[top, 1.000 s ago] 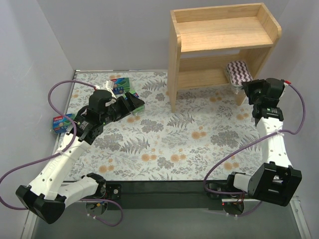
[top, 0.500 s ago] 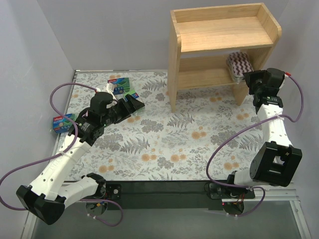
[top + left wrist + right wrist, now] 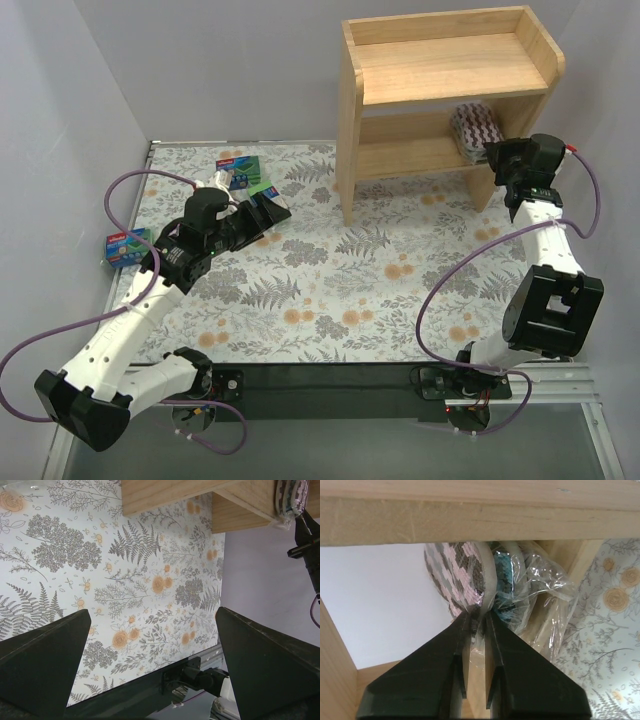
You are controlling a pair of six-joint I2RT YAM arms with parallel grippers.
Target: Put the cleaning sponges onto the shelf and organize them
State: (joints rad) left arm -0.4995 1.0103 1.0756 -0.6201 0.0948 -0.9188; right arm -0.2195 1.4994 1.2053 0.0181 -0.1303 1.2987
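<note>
The wooden shelf [image 3: 450,70] stands at the back right. My right gripper [image 3: 497,155] is shut on the clear wrap of a maroon-and-white striped oval sponge [image 3: 475,128] and holds it on edge at the right end of the lower tier. In the right wrist view the gripper [image 3: 481,615] pinches the wrap just below the pad [image 3: 462,577], under the upper board. My left gripper [image 3: 270,208] is open and empty above the mat. Green sponge packs [image 3: 243,172] lie just behind it. Another pack [image 3: 125,245] lies at the left edge.
The floral mat [image 3: 380,280] covers the table. Grey walls close in the left and back. In the left wrist view the gripper [image 3: 152,612] looks across the mat to the shelf's legs [image 3: 165,492] and the table's front rail [image 3: 195,677].
My right gripper has moved the striped sponge up and back on the lower tier of the shelf. My left arm has shifted slightly forward and stayed open.
</note>
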